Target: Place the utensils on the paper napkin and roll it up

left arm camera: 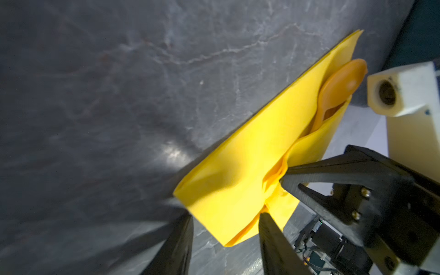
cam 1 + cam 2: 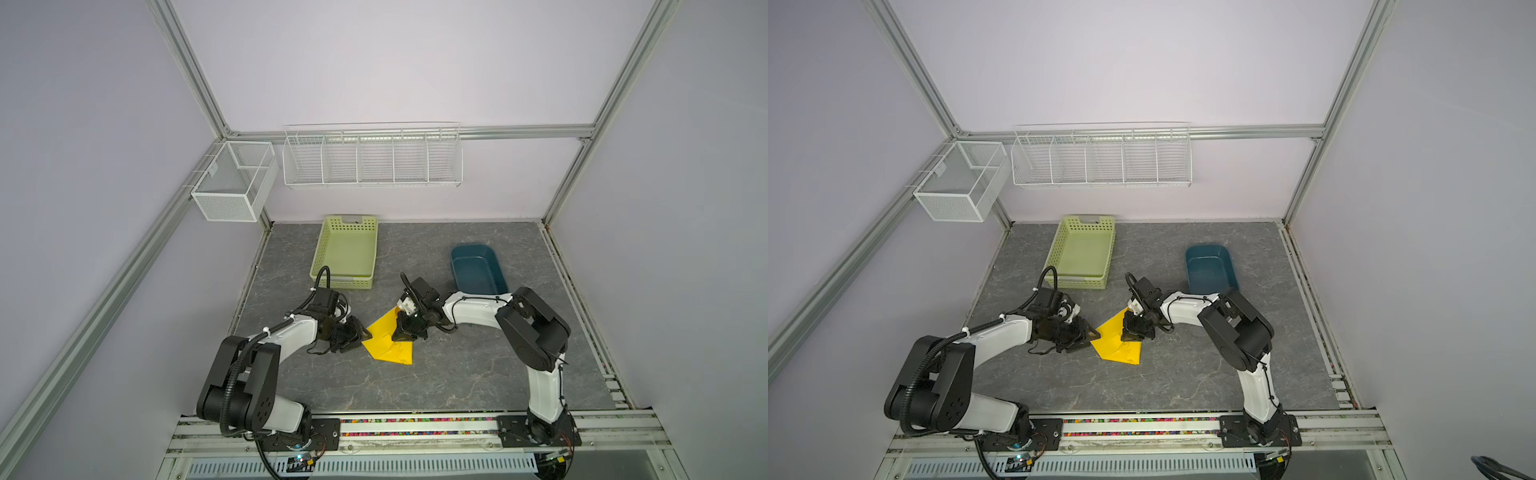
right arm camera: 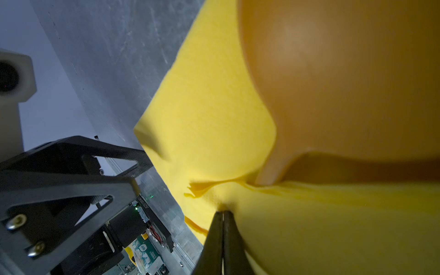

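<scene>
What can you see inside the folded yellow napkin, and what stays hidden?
The round bowl of an orange-brown spoon pokes out of the folded paper napkin. Its handle is covered by paper; whether anything else lies inside cannot be seen.

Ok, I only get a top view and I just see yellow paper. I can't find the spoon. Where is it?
Observer: In the left wrist view the spoon lies inside the folded paper napkin, bowl poking out.
Operator: Is the right gripper holding it?
Observer: The right wrist view shows the right gripper shut, pinching the napkin.
Operator: And the left?
Observer: In the left wrist view the left gripper is open, jaws apart around the napkin's end.
</scene>
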You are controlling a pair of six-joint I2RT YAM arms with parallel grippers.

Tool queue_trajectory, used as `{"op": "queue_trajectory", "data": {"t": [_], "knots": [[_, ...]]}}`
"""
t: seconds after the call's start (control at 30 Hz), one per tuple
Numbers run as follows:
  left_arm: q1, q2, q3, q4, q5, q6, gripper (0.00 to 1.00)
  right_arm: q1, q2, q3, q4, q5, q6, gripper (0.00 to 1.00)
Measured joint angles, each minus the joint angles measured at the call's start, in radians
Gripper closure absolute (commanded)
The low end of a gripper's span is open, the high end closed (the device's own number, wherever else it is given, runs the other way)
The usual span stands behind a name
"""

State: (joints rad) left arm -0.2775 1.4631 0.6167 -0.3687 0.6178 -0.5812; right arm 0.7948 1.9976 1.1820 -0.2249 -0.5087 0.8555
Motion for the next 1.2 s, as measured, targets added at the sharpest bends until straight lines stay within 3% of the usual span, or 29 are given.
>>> {"op": "queue_trajectory", "data": {"t": [0.87, 1.2], "knots": [[0.027, 0.089, 0.013, 0.161, 0.130, -0.002, 0.48, 0.002, 0.000, 0.004, -0.008, 0.006, 0.000, 0.93], [-0.074, 0.049, -0.054, 0.238, 0.148, -0.074, 0.47, 0.003, 0.000, 0.008, -0.015, 0.011, 0.000, 0.93]]}}
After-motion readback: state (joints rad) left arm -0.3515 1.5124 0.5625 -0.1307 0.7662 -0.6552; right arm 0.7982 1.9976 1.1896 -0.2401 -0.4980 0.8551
